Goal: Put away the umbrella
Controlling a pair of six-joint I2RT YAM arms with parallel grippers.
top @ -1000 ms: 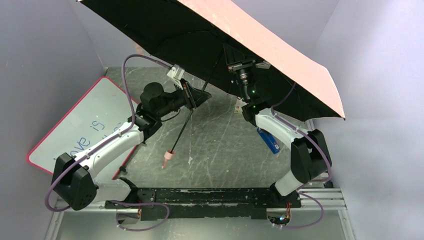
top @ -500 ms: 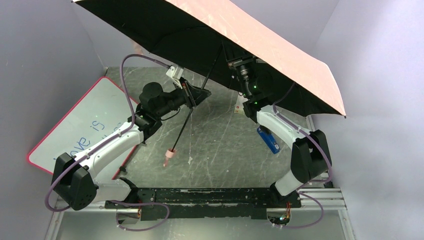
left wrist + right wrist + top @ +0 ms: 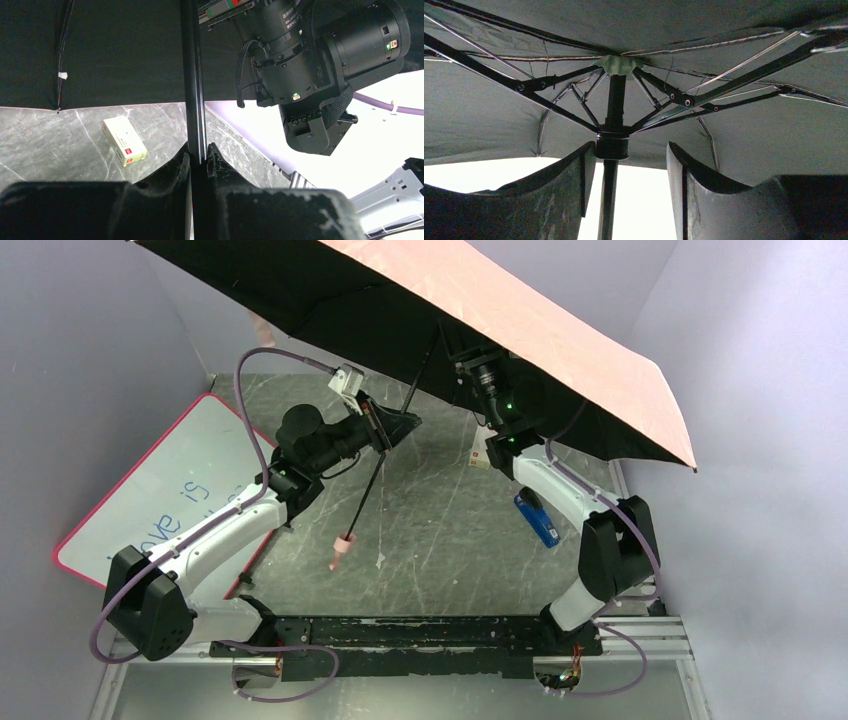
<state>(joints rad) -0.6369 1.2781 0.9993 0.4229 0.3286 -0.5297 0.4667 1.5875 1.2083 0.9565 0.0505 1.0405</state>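
Top external: open umbrella (image 3: 520, 310) up high over the table (image 3: 420, 530), canopy tilted; left gripper (image 3: 198, 162) pinching the shaft (image 3: 192, 75) tight; right gripper (image 3: 630, 147) fingers spread either side of the runner (image 3: 612, 145).

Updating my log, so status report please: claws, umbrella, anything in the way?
Left claw shut on the shaft. Right claw open, straddling the runner under the canopy. Umbrella fully open, held off the table. Small box on it, whiteboard at left.
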